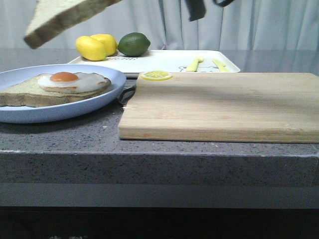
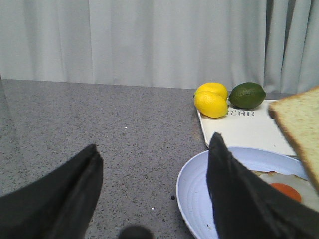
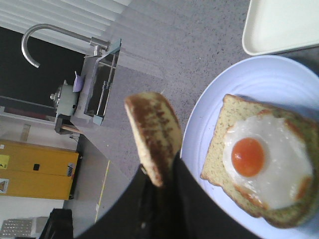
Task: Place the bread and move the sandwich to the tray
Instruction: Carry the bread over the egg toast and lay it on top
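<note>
At the top of the front view the bread [image 1: 60, 20] is cut off and hangs tilted above the plate [image 1: 99, 102]. The right gripper [image 3: 159, 186] clamps one edge of it. The left gripper [image 2: 154, 194] is partly open, holding nothing. One sandwich [image 1: 55, 87] lies on the plate; two lemons [image 1: 97, 47] and one avocado [image 1: 133, 44] sit by the tray [image 1: 164, 62].

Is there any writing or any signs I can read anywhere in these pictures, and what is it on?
"EAR": dark letters on the white tray, beside the avocado; the word's start is hidden behind a lemon.
Dark lettering on the tray's near edge in the front view: too blurred to read.
Yellow cabinet labels, right wrist view: too small to read.
Nothing else legible.
</note>
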Robot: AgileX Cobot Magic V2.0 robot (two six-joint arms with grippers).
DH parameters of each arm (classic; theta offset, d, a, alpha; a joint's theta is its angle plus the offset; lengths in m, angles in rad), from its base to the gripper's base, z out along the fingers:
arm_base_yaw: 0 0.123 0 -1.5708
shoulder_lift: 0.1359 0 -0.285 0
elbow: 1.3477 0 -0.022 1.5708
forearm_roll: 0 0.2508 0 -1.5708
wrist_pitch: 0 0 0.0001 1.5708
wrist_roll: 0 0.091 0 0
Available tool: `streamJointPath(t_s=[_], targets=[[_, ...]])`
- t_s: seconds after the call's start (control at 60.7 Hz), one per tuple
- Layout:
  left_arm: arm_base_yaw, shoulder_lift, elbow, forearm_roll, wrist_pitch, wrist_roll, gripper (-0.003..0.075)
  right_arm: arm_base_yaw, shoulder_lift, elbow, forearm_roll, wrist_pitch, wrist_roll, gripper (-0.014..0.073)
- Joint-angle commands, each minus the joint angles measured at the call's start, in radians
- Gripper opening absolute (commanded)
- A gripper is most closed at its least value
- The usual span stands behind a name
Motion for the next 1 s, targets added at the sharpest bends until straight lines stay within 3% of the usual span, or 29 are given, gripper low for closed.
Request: streamJointPath(t_s=[0.0, 0.148, 0.329, 0.675, 0.988], targets=[[0.001, 0.014, -0.039, -0.006, -0.089, -0.008, 0.0439, 0.034, 0.024, -0.071, 0.131, -0.038, -0.04, -0.0068], [0.001, 0.014, -0.039, -0.006, -0.089, -0.008, 0.0439, 0.042, 0.131, -0.109, 0.209, -0.017, -0.04, -0.0068], [0.001, 0.014, -0.039, -0.006, -0.089, -0.008, 0.0439, 0.042, 0.185, -0.106, 0.201, 0.011, -0.04, -0.0059], [0.001, 0.014, -0.039, -0.006, -0.089, -0.008, 0.0439, 0.041, 0.191, -0.105, 0.1, 0.056, -0.039, 0.0292], [0.001, 0.014, -0.039, -0.006, -0.089, -0.008, 0.0439, 0.021, 0.191, -0.105, 0.044, 0.064, -0.039, 0.033]])
